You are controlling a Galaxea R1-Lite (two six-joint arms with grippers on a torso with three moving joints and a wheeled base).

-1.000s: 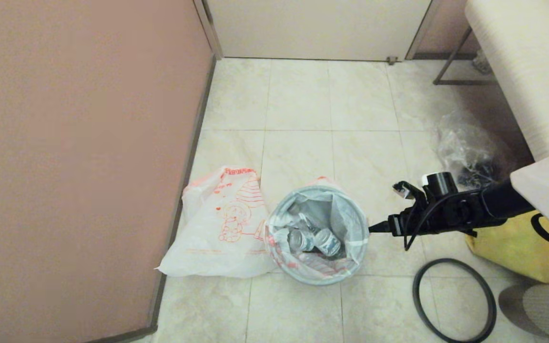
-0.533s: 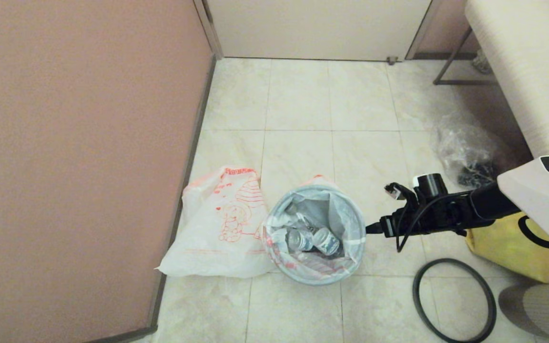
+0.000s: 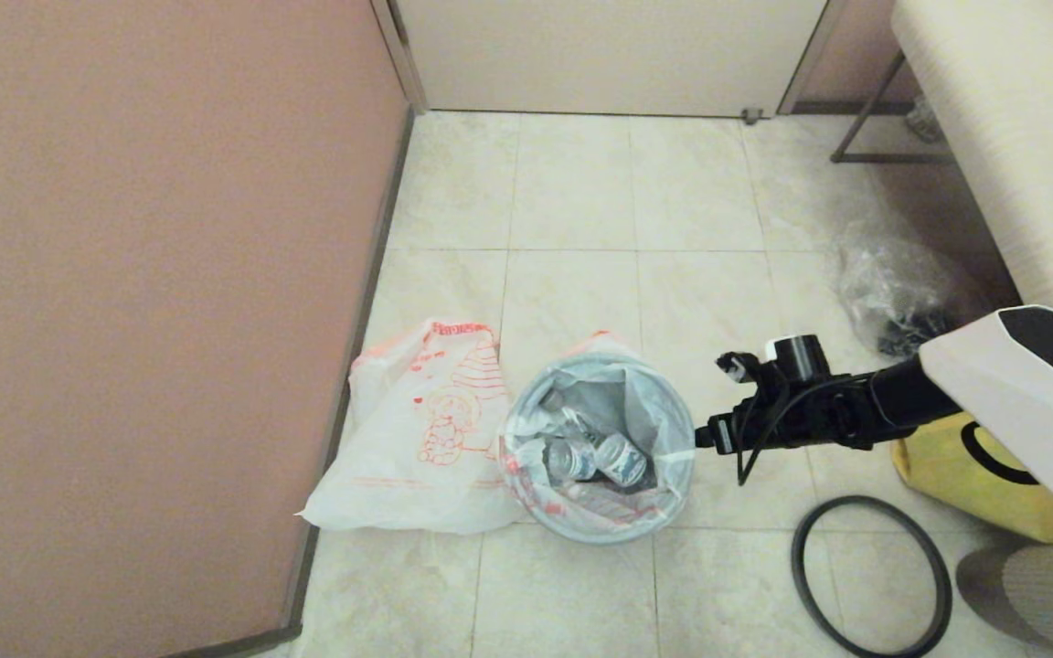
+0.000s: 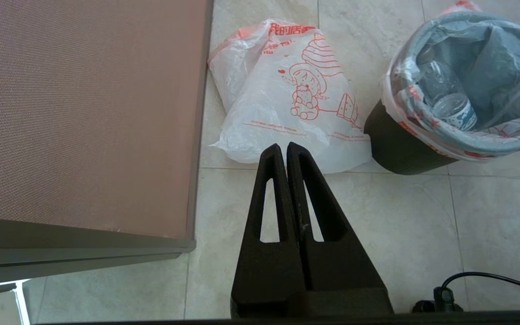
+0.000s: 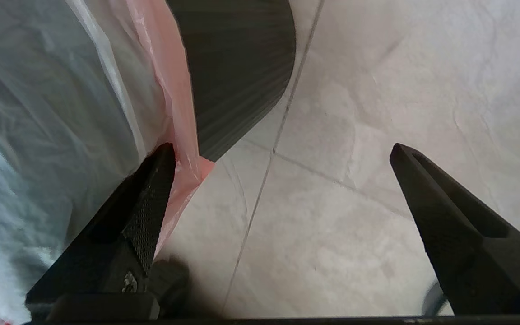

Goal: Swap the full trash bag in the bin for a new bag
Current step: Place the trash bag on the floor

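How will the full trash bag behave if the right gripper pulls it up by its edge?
The full trash bag looks thin, so its edge will probably stretch and bunch by the open right gripper. Bottles inside likely make it sag and shift. It is folded over the rim, so the bin might tip.

Pale tiled floor (image 3: 572, 183) w/ grey grout lines. Pink-brown wall (image 3: 152, 302) running along left side, cream door panel (image 3: 609, 55) closing off far end. Clear bag (image 3: 901, 292) w/ dark bits sitting near beige striped bench (image 3: 1011, 119). Yellow bag (image 3: 983, 484) lying closer in.
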